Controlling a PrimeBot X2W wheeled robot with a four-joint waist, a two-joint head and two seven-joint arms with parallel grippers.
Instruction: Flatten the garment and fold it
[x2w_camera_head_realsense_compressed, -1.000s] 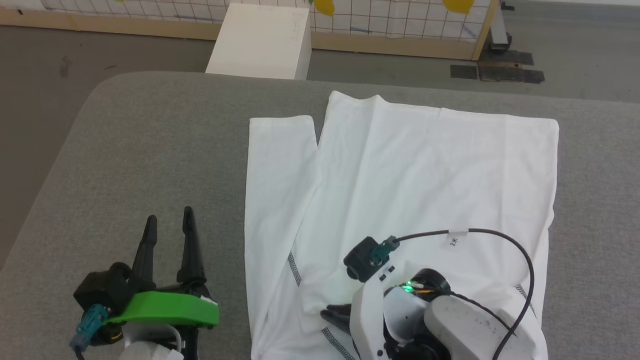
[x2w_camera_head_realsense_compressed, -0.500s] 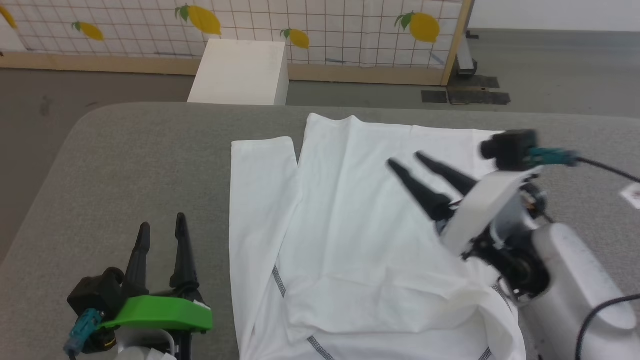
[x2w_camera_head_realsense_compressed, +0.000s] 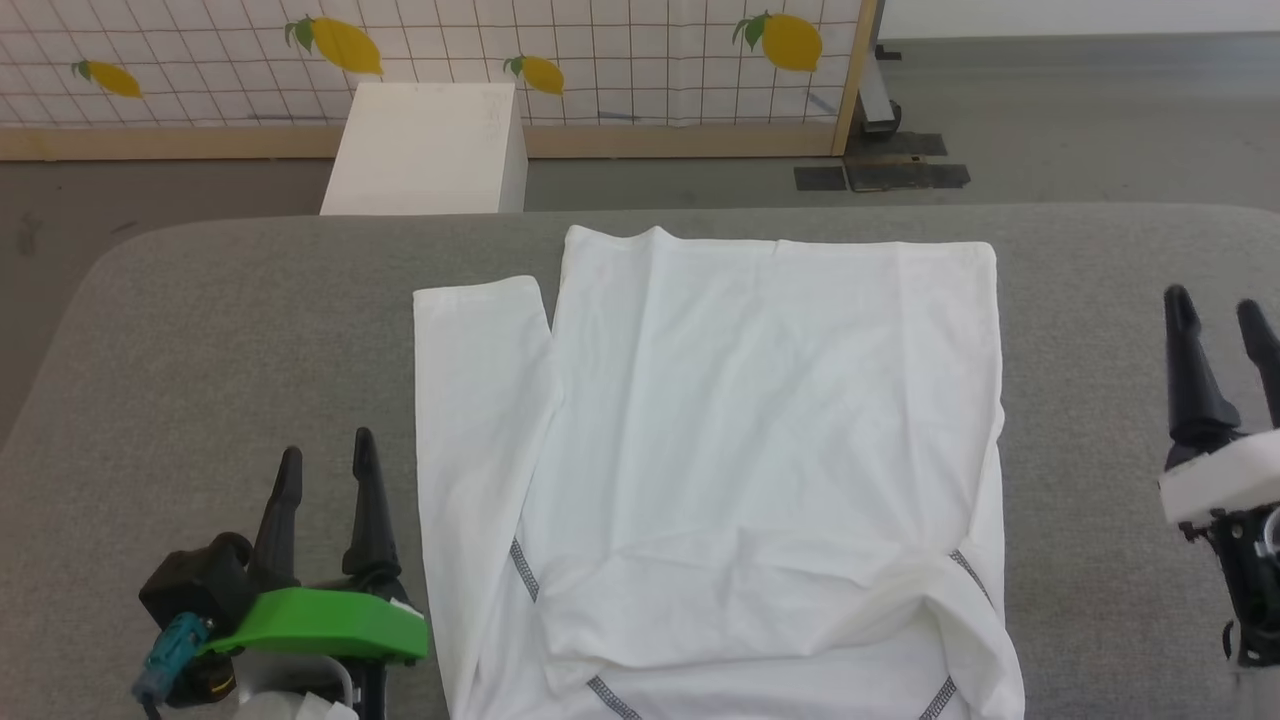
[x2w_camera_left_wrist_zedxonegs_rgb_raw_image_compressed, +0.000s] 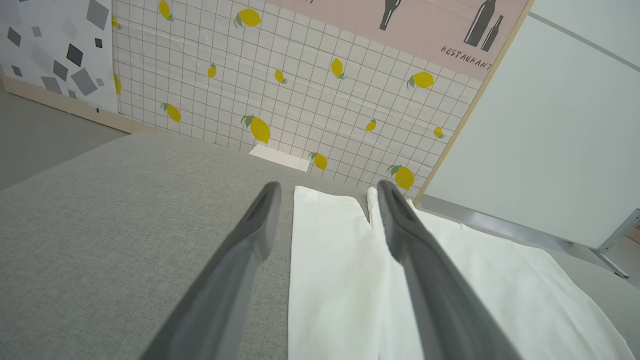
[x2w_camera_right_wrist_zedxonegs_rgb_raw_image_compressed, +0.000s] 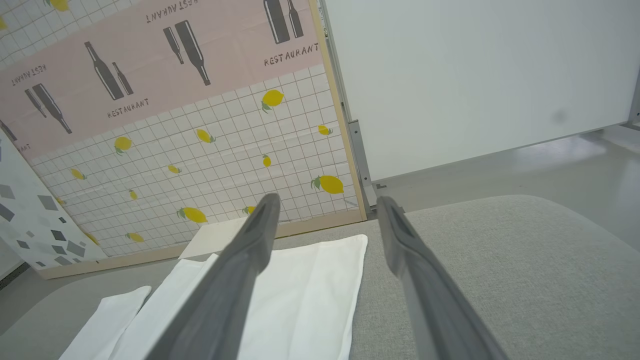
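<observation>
The garment (x2w_camera_head_realsense_compressed: 760, 430) lies on the grey table (x2w_camera_head_realsense_compressed: 250, 330). The left gripper (x2w_camera_head_realsense_compressed: 327, 447) is off its left edge and the right gripper (x2w_camera_head_realsense_compressed: 1214, 300) off its right edge, both with fingers spread.

On my right wrist feed I can read "RESTAURANT" in dark capitals on the pink wall panel (x2w_camera_right_wrist_zedxonegs_rgb_raw_image_compressed: 150, 65). It is printed beneath the bottle drawings (x2w_camera_right_wrist_zedxonegs_rgb_raw_image_compressed: 192, 45), upright in two places and upside down near the top edge. My left wrist feed shows the same word on that panel. Faint marks on the white box (x2w_camera_head_realsense_compressed: 430, 140) are too small to read.
</observation>
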